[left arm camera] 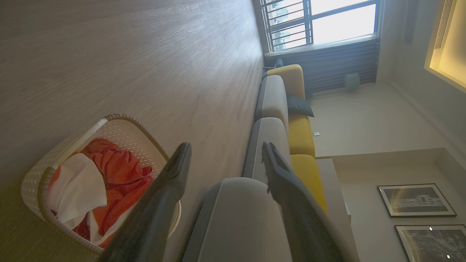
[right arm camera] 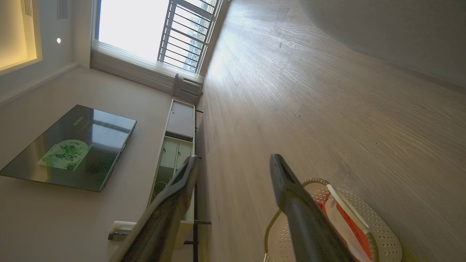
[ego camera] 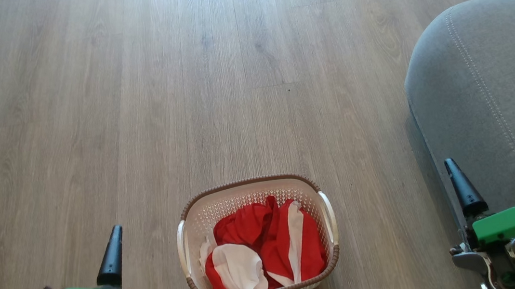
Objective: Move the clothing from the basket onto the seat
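Red-and-white fabric clothing lies heaped in a cream perforated plastic basket on the wooden floor.
The left gripper and right gripper gape wide, empty, either side; the grey upholstered seat stands to the right.

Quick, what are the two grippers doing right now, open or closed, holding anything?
Left gripper: open, holding nothing.
Right gripper: open, holding nothing.

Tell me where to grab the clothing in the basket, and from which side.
Pinch the bunched red ridge near the middle of the clothing, coming straight down from above. The basket walls ring the pile, so sideways looks blocked, and that raised fold likely offers the easiest bite.
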You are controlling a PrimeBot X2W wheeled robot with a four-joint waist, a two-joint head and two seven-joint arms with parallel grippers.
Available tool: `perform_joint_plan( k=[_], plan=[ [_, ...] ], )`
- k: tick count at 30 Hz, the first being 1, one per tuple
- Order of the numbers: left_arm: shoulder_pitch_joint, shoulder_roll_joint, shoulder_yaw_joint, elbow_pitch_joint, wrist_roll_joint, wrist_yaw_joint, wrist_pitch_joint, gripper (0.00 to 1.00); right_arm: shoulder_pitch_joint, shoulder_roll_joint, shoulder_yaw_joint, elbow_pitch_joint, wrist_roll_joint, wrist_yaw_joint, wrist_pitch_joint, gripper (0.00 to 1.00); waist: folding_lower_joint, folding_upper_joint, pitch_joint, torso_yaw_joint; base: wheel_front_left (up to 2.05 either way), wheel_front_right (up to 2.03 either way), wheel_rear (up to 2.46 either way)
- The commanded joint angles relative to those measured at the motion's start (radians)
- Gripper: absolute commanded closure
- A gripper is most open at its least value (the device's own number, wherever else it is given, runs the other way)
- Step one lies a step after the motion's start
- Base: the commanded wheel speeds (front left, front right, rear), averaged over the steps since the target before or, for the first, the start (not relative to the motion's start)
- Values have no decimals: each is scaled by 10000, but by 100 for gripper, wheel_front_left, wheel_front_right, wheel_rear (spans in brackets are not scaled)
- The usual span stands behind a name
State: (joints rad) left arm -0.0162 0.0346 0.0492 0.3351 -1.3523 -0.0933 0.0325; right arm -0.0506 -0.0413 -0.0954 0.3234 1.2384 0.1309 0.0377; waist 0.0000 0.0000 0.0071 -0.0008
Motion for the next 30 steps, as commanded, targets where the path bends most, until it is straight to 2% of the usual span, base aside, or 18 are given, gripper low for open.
perform_joint_plan(
  k=[1,30],
  plan=[
    [-475,64,25,-395,287,12,-111,0,-500,-159,70,-405,-357,0,-140,0,0,0,-1,-3,0,0,0],
    [-514,91,-321,-537,3604,458,-959,0,-688,-353,571,-427,-4451,-1,-995,0,0,0,54,34,0,0,0]
  ],
)
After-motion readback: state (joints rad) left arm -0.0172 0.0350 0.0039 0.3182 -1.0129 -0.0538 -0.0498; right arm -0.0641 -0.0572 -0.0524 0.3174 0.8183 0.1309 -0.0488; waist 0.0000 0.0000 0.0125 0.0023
